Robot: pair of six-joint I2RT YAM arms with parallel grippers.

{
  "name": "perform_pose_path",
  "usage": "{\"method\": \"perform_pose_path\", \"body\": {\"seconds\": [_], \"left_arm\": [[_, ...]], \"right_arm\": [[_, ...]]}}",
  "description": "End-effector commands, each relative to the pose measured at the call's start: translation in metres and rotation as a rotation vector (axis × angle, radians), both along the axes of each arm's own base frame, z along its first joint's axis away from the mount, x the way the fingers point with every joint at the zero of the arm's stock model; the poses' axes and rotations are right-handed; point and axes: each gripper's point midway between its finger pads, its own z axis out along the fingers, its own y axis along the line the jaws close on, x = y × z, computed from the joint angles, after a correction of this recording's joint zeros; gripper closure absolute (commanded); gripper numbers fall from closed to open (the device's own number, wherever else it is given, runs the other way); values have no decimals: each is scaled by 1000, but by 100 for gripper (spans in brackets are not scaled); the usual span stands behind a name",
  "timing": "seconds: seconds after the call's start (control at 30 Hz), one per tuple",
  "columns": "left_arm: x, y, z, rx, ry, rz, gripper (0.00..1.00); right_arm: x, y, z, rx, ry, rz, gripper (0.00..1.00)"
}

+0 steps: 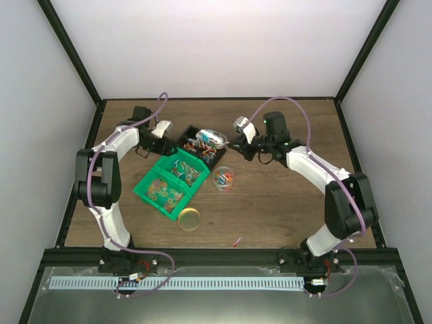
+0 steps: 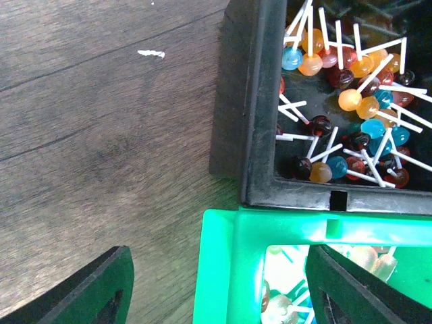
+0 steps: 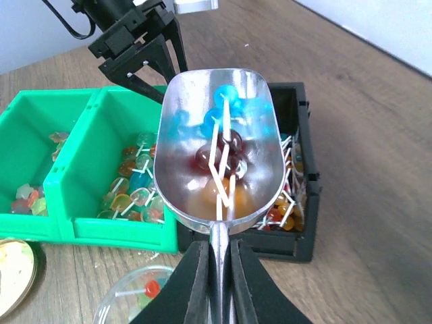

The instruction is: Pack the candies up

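Here our right gripper (image 3: pixel 214 253) is clamped on the handle of the metal scoop (image 3: pixel 202 94). The scoop's bowl hangs above the black bin (image 3: pixel 305 202), carrying a small load of candies (image 3: pixel 219 152). More candies lie in the black bin itself. Our left gripper (image 2: pixel 219 293), jaws spread and holding nothing, hovers over the black bin's corner where the green bin (image 2: pixel 223 270) touches it. We judge these sweets light, hard and quick to roll, with thin sticks that tangle. Pinching one looks fiddly, so we carry them in the scoop, gripped at its handle and kept level.
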Motion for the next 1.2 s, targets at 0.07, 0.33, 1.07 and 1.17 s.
{"method": "perform_pose_path", "body": {"seconds": [0.07,0.33,1.07,1.17], "left_arm": [[15,-2,11,-14,-47,-9,23],[18,-4,18,-23,-64,-12,19],[19,-7,21,-45,-70,-11,19],[20,-7,21,-46,-73,-11,19]], "right_arm": [[-29,-29,27,-36,-93,76,99],[-71,-55,13,-135,-118,134,99],[-108,-91,-28,-359,69,121,99],[-106,-92,-32,-379,102,126,99]]}}
